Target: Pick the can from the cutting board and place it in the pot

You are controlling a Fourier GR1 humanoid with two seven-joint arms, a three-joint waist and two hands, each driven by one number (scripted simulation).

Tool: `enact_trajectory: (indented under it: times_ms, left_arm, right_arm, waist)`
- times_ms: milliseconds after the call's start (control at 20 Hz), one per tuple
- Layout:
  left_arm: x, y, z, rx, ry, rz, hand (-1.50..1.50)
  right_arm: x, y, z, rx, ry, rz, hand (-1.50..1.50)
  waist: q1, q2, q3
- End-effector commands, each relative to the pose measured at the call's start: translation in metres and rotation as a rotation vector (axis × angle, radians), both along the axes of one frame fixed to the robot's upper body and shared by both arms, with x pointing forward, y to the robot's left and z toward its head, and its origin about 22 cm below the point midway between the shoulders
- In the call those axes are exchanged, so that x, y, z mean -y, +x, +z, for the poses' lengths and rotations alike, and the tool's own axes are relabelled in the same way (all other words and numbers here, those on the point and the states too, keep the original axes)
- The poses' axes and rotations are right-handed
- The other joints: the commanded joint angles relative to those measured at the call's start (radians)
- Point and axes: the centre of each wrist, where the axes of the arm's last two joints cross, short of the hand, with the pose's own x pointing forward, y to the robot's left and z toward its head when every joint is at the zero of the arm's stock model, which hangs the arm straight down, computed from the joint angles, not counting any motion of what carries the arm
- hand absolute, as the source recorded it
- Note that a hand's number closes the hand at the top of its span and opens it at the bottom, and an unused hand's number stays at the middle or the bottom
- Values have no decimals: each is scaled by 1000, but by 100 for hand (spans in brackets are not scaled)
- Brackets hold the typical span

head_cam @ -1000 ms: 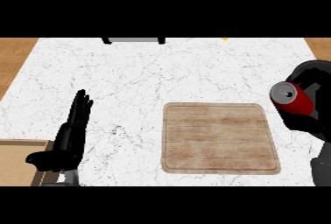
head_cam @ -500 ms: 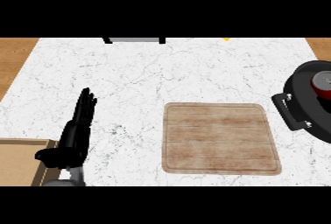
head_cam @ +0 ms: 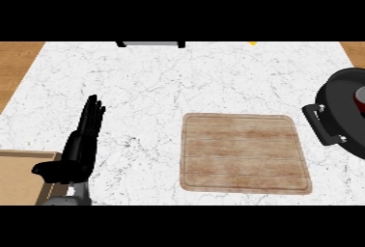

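The red can sits inside the black pot at the right edge of the head view, only its left side showing. A bare wooden cutting board lies on the white marble counter, just left of the pot's handle. My left hand rests open at the lower left, fingers straight and pointing up, far from the board. My right hand is out of the picture.
A brown wooden box stands at the lower left corner beside my left forearm. A dark object sits at the counter's far edge, with a small yellow thing to its right.
The can went from my right hand near the pot into the pot. The right hand let go and left the view at the right. The view shifted slightly; my left hand stayed put.
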Motion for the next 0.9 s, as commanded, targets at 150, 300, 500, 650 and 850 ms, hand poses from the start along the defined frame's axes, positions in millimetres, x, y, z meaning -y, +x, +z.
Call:
enact_trajectory:
  times_ms: [150, 300, 500, 650, 850]
  left_arm:
    - [-7, -17, -2, 3, 0, -12, 0]
    - [19, 2, 5, 10, -9, -35, 0]
    - [9, -5, -3, -8, -9, 10, 0]
    - [-4, 0, 7, 16, -8, 11, 0]
    - [6, 3, 2, -8, -7, 6, 0]
  right_arm:
    - [38, -12, -38, -166, 123, -104, 150]
    - [47, -8, -34, -264, 109, -235, -150]
    - [46, -10, -49, -279, 226, -81, -150]
    - [41, -11, -59, -83, 335, -20, -150]
    - [34, 12, -30, 240, 577, 19, -150]
  waist:
    - [12, 2, 1]
    - [18, 9, 2]
    - [14, 6, 2]
    - [10, 5, 4]
    - [-4, 3, 5]
